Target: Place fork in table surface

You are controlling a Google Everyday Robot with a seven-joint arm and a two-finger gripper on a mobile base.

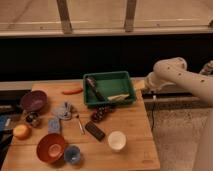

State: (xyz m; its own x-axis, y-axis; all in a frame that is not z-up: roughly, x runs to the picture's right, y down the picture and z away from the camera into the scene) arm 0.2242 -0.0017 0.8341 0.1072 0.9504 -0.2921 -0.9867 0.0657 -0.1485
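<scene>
Your tool [141, 85] sits wide open, holding nothing, beside the green tray [107, 75]; the fork [80, 123] lies well apart from it on the desk [135, 135].
</scene>
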